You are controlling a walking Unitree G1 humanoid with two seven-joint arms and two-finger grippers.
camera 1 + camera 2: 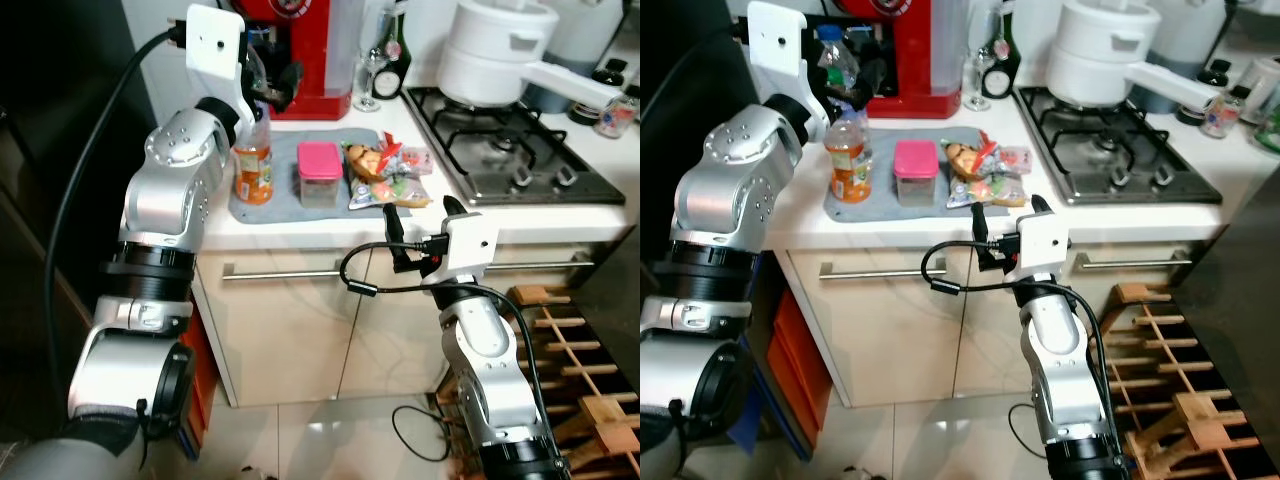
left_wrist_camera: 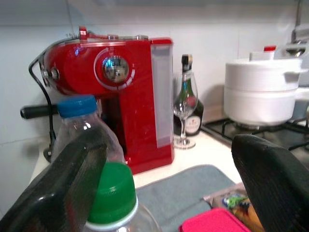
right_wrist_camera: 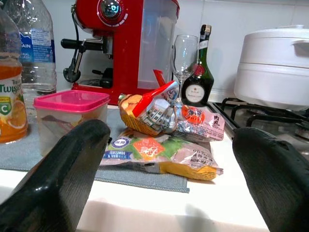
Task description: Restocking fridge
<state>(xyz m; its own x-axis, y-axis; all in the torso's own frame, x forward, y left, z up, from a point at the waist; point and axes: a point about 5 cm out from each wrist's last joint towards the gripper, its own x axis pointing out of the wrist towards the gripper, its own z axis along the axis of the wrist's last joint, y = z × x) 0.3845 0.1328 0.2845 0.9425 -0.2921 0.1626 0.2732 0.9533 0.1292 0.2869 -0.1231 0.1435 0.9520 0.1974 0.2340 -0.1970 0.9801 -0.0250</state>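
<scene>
An orange juice bottle (image 1: 254,170) with a green cap (image 2: 113,193) stands at the left end of a grey mat (image 1: 285,205) on the counter. Behind it is a clear water bottle (image 2: 79,118) with a blue cap. A pink-lidded container (image 1: 320,175) sits mid-mat, with snack packets (image 1: 385,175) to its right. My left gripper (image 1: 272,88) hovers open just above the juice bottle, its fingers either side of the cap. My right gripper (image 1: 420,212) is open at the counter's front edge, pointing at the packets (image 3: 164,150) and holding nothing.
A red coffee machine (image 1: 300,50), a wine glass (image 1: 368,80) and a dark bottle (image 1: 395,45) line the wall. A white pot (image 1: 495,50) sits on the gas hob (image 1: 520,160). Drawers with a bar handle (image 1: 290,272) lie below. A wooden rack (image 1: 580,370) stands low right.
</scene>
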